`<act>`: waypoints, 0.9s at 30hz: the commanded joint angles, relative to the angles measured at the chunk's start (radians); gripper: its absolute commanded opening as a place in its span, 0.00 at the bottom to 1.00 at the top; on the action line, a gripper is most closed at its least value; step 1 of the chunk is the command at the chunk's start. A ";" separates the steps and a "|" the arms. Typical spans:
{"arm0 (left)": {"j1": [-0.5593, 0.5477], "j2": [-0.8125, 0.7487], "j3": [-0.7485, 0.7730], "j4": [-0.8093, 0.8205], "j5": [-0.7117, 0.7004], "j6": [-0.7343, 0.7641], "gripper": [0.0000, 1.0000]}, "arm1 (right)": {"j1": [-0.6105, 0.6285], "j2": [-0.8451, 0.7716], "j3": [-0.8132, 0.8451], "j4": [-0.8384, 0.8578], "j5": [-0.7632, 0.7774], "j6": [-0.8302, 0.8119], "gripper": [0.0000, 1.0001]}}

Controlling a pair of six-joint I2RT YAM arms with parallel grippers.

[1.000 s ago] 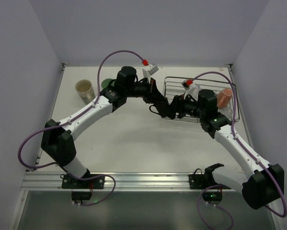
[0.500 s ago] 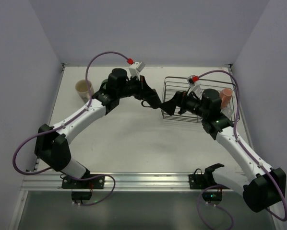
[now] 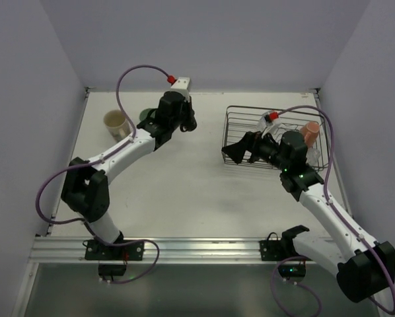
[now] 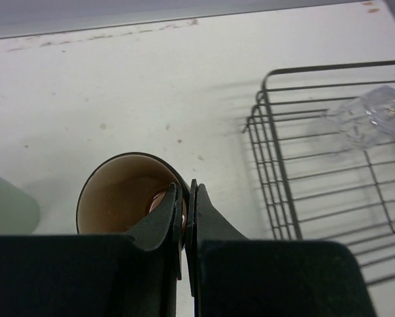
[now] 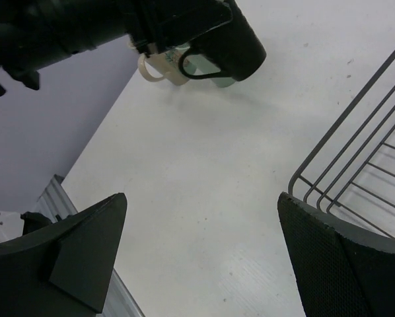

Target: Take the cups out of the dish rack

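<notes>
The right tool (image 3: 234,152) hangs released, its jaws spread wide with nothing between them. A second ago it was partly open and nose to nose with the left tool, so I judge it has just handed its load across. At this tool's right side runs the edge of the rectangular dark wire dish rack (image 3: 247,125). Farther that way, across the rack, a salmon-pink plastic tumbler (image 3: 310,134) is still inside, and a clear plastic vessel (image 4: 369,122) lies on the wires as well

The left tool (image 4: 184,188) is clenched on the short dark brown plastic cup (image 4: 118,195), one finger inside the rim and one outside, pinching the wall. Since the meeting it has swung away, and the rack now lies well off to its right. The cup's base is held well clear of the white desk (image 4: 151,79). Just to this tool's left stands a mint green plastic tumbler (image 4: 6,208), and beyond that a cream-beige plastic tumbler (image 3: 116,123), both out on the desk

So the brown cup is clear of the rack and seems to need only setting down beside those two, and the pink one remains to be fetched
</notes>
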 commanded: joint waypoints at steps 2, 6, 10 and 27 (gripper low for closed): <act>0.000 0.113 0.077 0.135 -0.213 0.125 0.00 | -0.004 -0.062 -0.096 0.127 0.045 0.086 0.99; 0.000 0.210 0.110 0.184 -0.250 0.179 0.00 | -0.004 -0.085 -0.146 0.172 0.112 0.107 0.99; 0.000 0.302 0.137 0.258 -0.264 0.234 0.00 | -0.004 -0.082 -0.153 0.171 0.120 0.101 0.99; 0.023 0.491 0.235 0.324 -0.253 0.299 0.00 | -0.004 -0.035 -0.101 0.093 0.287 0.056 0.98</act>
